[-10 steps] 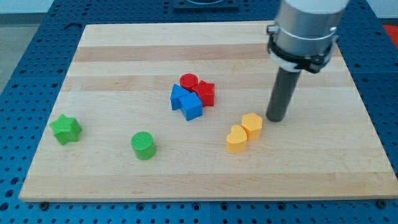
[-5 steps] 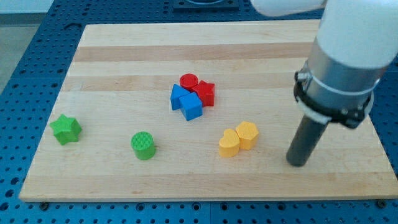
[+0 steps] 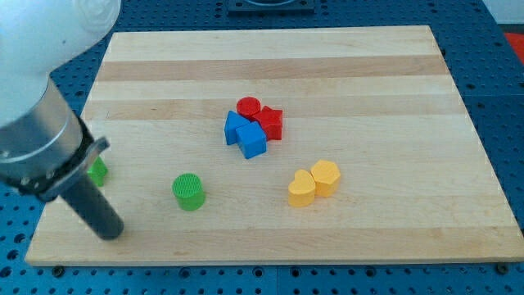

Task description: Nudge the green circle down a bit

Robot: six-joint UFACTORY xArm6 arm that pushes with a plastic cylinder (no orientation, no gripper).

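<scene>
Green circle (image 3: 189, 192), short ribbed cylinder, upright on the wooden board, lower left of centre, standing alone

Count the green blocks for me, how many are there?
2. The green circle stands near the board's bottom, left of centre. Another green block, mostly hidden behind the arm, peeks out at the view's left. My tip is lower left of the circle.

- My tip (image 3: 110, 233) rests on the worktop (image 3: 393, 221) near its lower left corner; bare wood lies between it and the green circle (image 3: 188, 192), up and to its right.
- The green star (image 3: 97, 171) sits just above the tip, mostly hidden behind the rod.
- Below the circle, open wood runs to the edge.
- The red and blue cluster (image 3: 253, 129) and the two yellow blocks (image 3: 313, 183) stand well off to the right.
</scene>
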